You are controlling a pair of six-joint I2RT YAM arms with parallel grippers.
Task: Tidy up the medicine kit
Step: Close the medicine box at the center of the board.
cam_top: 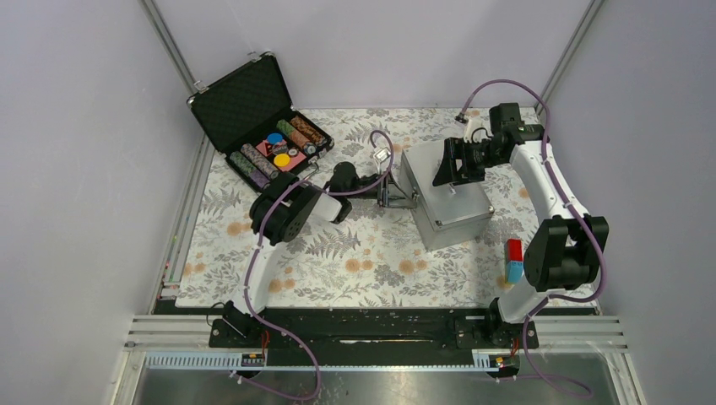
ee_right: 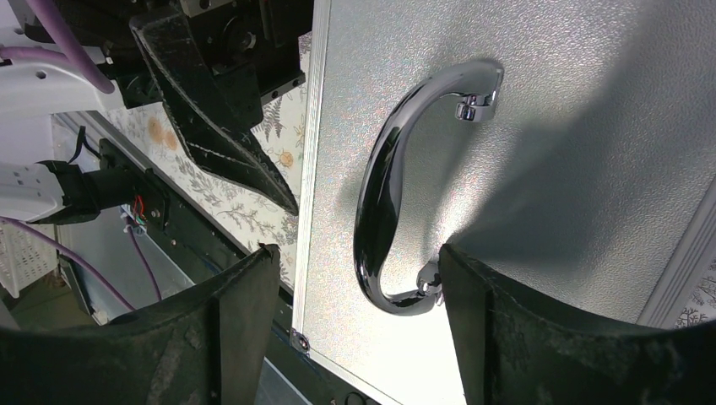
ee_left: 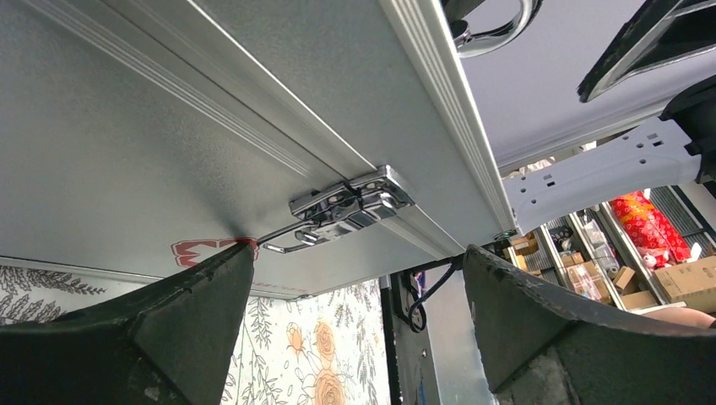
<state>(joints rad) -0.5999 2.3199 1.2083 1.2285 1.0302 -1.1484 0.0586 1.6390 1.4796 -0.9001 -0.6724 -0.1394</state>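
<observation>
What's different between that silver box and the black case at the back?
The silver box is shut; the black case stands open, showing coloured chips. The silver box is tall and cube-like; the black case is flat and shallow. Both sit on the flowered tablecloth.

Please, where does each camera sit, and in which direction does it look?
Top external: above, behind the bases, looking down on the table; both arms show.
Left wrist: beside the medicine kit, facing its side latch; the open left claw below.
Right wrist: above the kit's lid, facing the chrome handle; right claw open over it.
Shared: both wrist views show the handle.
</observation>
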